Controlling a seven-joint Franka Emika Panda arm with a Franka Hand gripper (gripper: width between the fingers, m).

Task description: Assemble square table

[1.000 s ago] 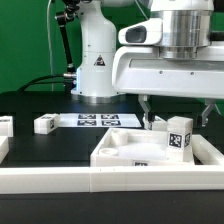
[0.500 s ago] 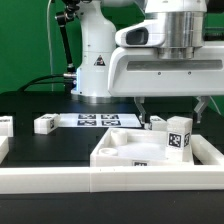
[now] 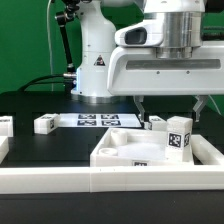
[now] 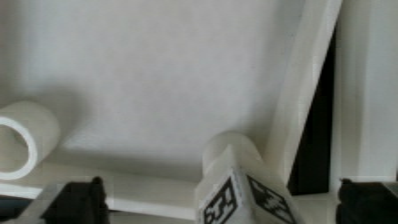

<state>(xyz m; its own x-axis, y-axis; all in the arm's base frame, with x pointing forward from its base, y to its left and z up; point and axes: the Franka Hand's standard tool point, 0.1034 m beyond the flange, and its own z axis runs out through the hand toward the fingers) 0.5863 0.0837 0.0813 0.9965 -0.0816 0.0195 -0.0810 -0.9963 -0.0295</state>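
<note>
Exterior view: the white plastic square tabletop slab (image 3: 118, 148) lies flat on the black surface (image 3: 60, 145) toward the exterior view's right, rimmed face up, its near edge at a slight slant to the long white front rail (image 3: 60, 180). A short white blocky tagged leg (image 3: 180, 133) stands upright by its right edge, long axis vertical. The dark fingers (image 3: 140, 108) hang spread wide above the slab, holding nothing

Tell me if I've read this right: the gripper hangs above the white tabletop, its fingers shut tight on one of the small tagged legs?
Not quite. The gripper does hang above the white tabletop, but its fingers are spread wide open, not shut on a leg. The exterior view shows the nearest tagged leg standing free below them, ungripped.
</note>
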